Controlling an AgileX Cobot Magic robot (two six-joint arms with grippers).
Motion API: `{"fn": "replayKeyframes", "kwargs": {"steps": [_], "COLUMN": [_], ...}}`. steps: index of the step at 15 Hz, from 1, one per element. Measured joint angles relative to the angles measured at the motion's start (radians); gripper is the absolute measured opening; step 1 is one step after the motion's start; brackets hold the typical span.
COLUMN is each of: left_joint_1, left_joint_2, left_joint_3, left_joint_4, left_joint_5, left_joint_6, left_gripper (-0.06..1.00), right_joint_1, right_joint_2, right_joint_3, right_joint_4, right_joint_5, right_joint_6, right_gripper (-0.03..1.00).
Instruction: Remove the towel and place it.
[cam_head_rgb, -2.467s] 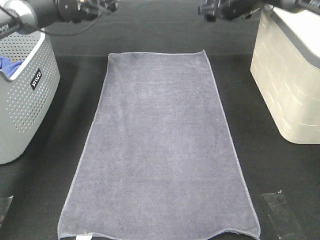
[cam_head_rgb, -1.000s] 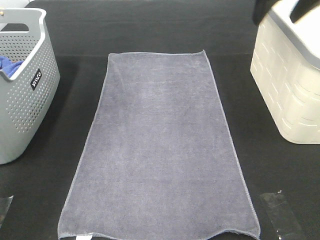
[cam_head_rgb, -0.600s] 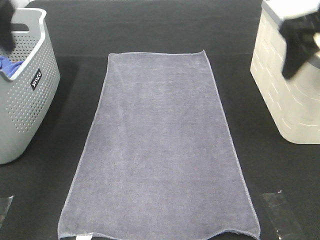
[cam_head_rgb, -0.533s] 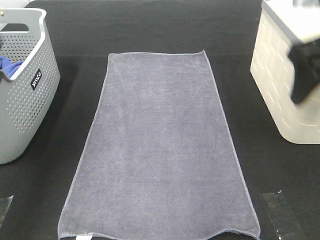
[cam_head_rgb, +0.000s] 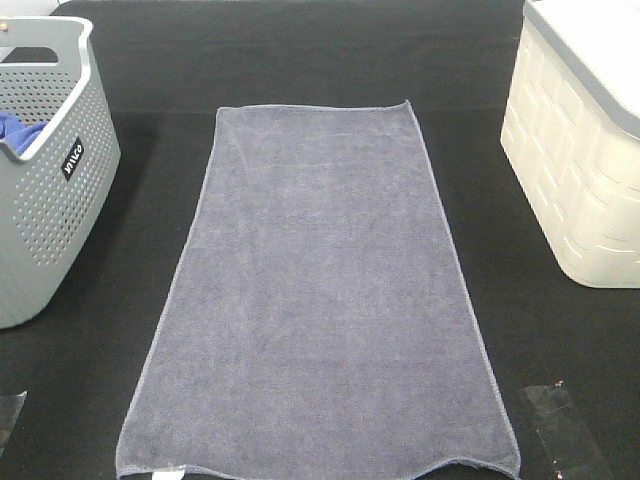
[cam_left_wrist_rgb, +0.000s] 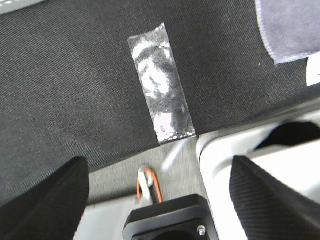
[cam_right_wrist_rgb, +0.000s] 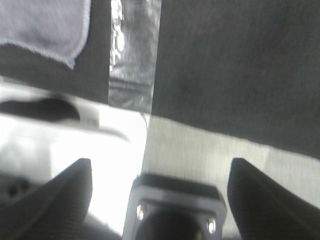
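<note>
- the towel (cam_head_rgb: 318, 290) is lying flat along the middle of the black table (cam_head_rgb: 300, 60), running from twelve to six o'clock between the grey basket (cam_head_rgb: 45, 170) and the cream bin (cam_head_rgb: 575, 170).
- both arms are sitting outside the high view, over the near table edge by the towel's six o'clock corners.
- the left gripper (cam_left_wrist_rgb: 160, 200) and right gripper (cam_right_wrist_rgb: 162, 200) are spread wide, gripping nothing.
- advice: pinch each near corner by its hem, then lift both evenly.

The left gripper (cam_left_wrist_rgb: 159, 192) has two black fingers (cam_left_wrist_rgb: 47, 200) with a fine ribbed texture and a black block between them carrying one small silver screw. The right gripper (cam_right_wrist_rgb: 160, 192) shows matching black ribbed fingers (cam_right_wrist_rgb: 270, 197) and a dark block with two screws.
</note>
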Motion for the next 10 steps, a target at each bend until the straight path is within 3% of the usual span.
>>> {"fn": "replayKeyframes", "kwargs": {"steps": [3,6,10], "left_joint_1": [0.0,0.0,0.0], "left_joint_2": [-0.282,-0.483,-0.632], "left_joint_3": [0.08,0.089,0.095], "left_joint_4": [-0.004,-0.051,-0.192], "left_joint_5": [-0.023,-0.033,-0.042], "left_joint_6": [0.076,0.135,0.18], "left_gripper": [0.74,0.74,0.74], "right_joint_1": [0.0,0.0,0.0], "right_joint_2": [-0.241,-0.453,-0.727], "right_joint_3": [0.083,0.088,0.092], "right_joint_4": [0.001,0.001,0.001], "right_joint_5": [-0.086,-0.089,-0.095], "right_joint_6": [0.0,-0.006,-0.023], "right_gripper": [0.71,0.71,0.71]}}
